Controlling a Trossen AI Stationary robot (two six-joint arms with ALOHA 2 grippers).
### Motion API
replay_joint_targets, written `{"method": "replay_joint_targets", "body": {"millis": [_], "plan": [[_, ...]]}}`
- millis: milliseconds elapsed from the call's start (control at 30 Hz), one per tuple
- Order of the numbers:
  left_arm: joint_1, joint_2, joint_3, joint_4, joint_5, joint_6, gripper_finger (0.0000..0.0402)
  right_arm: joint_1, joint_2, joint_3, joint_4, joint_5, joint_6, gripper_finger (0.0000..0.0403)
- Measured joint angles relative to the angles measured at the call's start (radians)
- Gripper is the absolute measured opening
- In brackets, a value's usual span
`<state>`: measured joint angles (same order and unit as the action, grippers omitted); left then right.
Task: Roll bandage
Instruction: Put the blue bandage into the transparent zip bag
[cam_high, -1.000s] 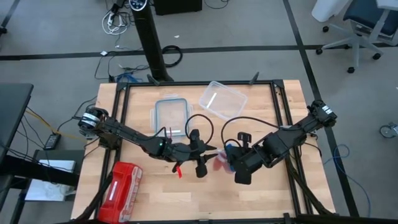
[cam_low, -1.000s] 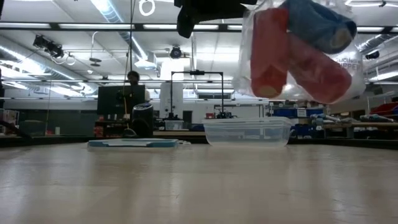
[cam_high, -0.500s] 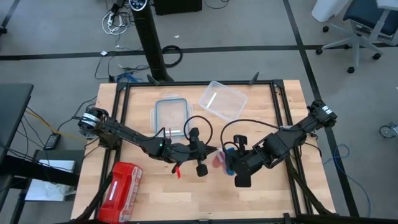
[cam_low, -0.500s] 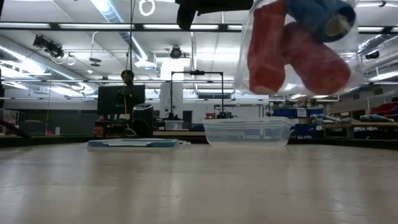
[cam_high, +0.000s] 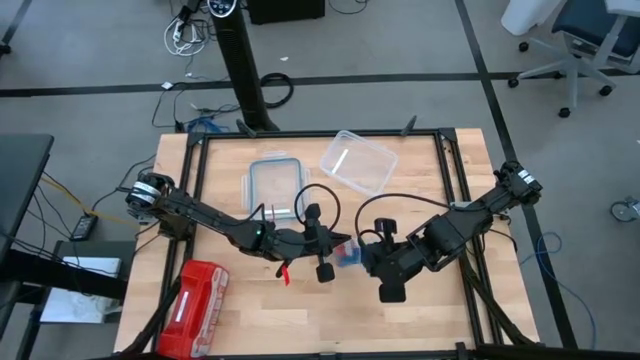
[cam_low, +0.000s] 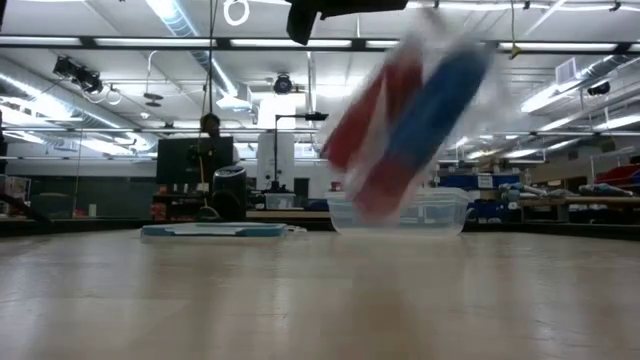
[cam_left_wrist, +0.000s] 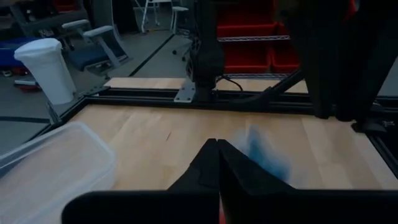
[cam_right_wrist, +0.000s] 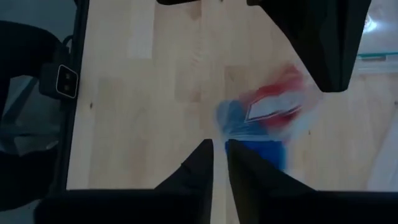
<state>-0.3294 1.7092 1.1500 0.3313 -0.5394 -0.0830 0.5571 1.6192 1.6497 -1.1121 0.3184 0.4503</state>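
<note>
Above the bare wood near the table's middle, a clear bag (cam_low: 410, 125) carrying the blue bandage (cam_low: 435, 105) and red rolls (cam_low: 350, 130) is hanging in mid-air as a blur. The left gripper (cam_high: 335, 252), fingers pressed together, and the right gripper (cam_high: 368, 256), fingers parted a crack, are flanking it. Farther back, a clear container (cam_high: 357, 159) and a lid (cam_high: 274, 187) are sitting.

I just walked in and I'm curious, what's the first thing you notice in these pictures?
A clear bag with a blue roll and red rolls inside is a blur in mid-air, above the middle of the wooden table. It shows between the left gripper and the right gripper. On the table's front left corner lies a bright red pouch, and a clear tub sits at the back.
</note>
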Motion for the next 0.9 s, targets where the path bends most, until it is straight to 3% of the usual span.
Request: {"method": "replay_joint_targets", "body": {"millis": [233,400,567,900], "plan": [[-0.001,0.000,0.000,-0.020,0.028,-0.007,0.0000,0.000,-0.003,0.000,-0.028,0.045,0.005,0.0039],[0.000,0.000,0.000,-0.067,0.119,-0.047,0.0001,0.000,-0.004,-0.035,-0.181,0.059,0.189,0.0050],[0.001,0.000,0.000,-0.072,0.215,-0.052,0.0009,0.017,-0.004,-0.170,-0.236,0.183,0.331,0.0050],[-0.020,0.015,0.000,-0.171,0.239,-0.131,0.0033,0.081,-0.003,-0.573,0.331,0.187,0.295,0.0064]]}}
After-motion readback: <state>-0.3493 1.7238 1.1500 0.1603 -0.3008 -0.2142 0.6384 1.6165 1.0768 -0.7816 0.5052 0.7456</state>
